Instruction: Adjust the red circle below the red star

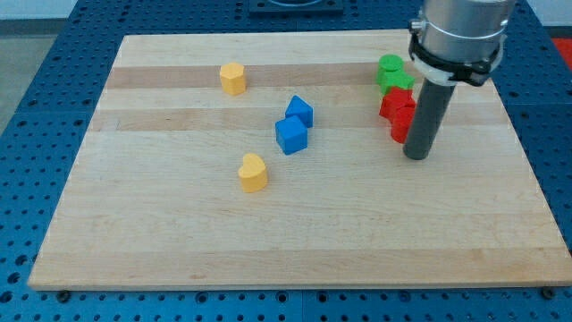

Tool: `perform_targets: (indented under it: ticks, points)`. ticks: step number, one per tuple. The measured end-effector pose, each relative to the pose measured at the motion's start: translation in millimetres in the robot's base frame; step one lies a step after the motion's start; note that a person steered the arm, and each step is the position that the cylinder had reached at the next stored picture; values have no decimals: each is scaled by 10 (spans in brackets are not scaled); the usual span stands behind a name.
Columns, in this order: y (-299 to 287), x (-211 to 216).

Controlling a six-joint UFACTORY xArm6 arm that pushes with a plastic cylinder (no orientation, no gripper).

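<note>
The red star (pixel 394 103) lies at the board's upper right, just below two green blocks. The red circle (pixel 401 124) sits right below the star, touching it, partly hidden by my rod. My tip (pixel 416 156) rests on the board just right of and slightly below the red circle, against or very near its right side. The rod rises to the grey arm body at the view's top right.
A green circle (pixel 390 65) and a green star (pixel 396 82) stand above the red star. Two blue blocks (pixel 299 111) (pixel 290 136) sit mid-board. A yellow hexagon (pixel 233 78) lies upper left, a yellow heart (pixel 253 172) lower centre. The wooden board (pixel 179 233) is edged by blue table.
</note>
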State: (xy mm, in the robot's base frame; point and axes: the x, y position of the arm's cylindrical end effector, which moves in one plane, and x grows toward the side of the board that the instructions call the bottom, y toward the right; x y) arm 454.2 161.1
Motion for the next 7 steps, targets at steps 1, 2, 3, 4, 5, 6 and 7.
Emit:
perform_targets:
  ticks: [1, 2, 3, 4, 5, 6, 7]
  points:
    - [157, -31]
    - [166, -188]
    - [166, -285]
    - [166, -288]
    - [163, -288]
    - [163, -288]
    - [162, -286]
